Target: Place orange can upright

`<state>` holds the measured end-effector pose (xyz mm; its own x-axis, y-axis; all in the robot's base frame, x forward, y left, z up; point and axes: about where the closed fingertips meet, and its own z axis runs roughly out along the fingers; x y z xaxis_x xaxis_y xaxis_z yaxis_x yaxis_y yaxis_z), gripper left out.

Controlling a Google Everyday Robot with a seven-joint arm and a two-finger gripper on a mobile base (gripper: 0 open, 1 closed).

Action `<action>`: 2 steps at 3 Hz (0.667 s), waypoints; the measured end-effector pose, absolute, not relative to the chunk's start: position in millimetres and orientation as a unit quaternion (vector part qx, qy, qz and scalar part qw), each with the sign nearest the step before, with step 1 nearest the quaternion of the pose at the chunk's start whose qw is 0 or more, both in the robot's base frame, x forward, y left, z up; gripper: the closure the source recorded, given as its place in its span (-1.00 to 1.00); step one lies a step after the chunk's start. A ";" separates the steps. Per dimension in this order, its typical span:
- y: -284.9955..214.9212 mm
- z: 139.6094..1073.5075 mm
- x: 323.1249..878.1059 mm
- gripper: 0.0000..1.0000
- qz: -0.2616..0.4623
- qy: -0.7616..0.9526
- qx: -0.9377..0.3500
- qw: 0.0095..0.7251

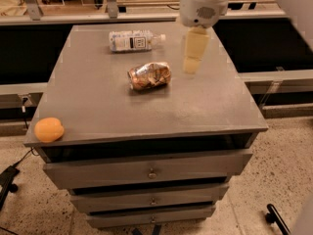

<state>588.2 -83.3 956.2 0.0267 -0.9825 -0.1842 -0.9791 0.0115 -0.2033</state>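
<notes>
Station check from my remote console. The orange can (149,76) lies on its side near the middle of the grey cabinet top (98,106), its long axis running roughly left to right; it is not upright. Its copper-orange skin with pale markings is visible, but I cannot make out which end carries the pull tab.

The gripper (191,65) hangs above the cabinet top, just to the right of the can and slightly toward the rear, clearly apart from it and holding nothing that I can see. Whether it is parted or closed I am unable to judge from this view (it reads as a single pale yellow block under the white wrist housing (201,6)).

Other items noted: a clear plastic bottle (134,40) with a white label lies on its side near the rear edge, cap pointing right, well apart from the can. An orange fruit (49,129) sits at the front-left corner. Below the top, three drawers (146,170) are stacked, each with a small central knob
</notes>
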 end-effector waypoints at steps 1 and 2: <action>-34.9 948.3 621.4 -1.00 -0.006 0.682 -0.719 0.131; -4.6 942.9 635.7 -1.00 -0.025 0.671 -0.729 0.133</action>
